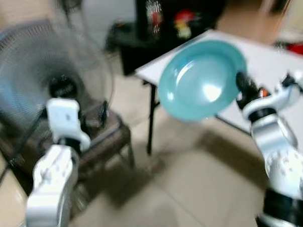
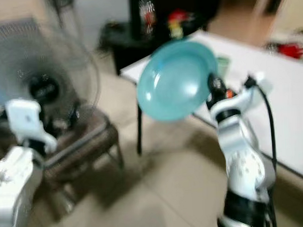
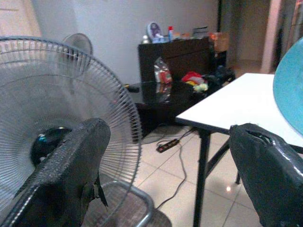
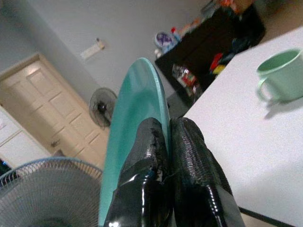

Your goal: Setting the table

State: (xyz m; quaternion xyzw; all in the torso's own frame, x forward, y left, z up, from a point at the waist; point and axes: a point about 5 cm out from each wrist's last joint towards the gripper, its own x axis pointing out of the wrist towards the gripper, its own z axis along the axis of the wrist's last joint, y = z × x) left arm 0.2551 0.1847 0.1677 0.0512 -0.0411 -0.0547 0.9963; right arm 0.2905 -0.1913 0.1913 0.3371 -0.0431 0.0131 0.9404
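- The teal plate (image 1: 203,81), at centre right of the frame, is hanging tilted over the white table's (image 1: 270,68) near edge, not yet set down.
- The right gripper (image 4: 163,156) is pinching its rim.
- 1 green cup (image 4: 279,75) is sitting on the table.
- The left gripper (image 3: 165,175) is spreading wide, carrying nothing, before a fan (image 3: 57,109).

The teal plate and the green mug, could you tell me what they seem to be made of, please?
The teal plate, held by the right tool, looks like glossy melamine or glazed ceramic: a bright highlight sits on its smooth face. The green mug on the white table looks matte, perhaps plastic or ceramic.

Teal plate (image 2: 176,81) — over table (image 2: 287,112) edge
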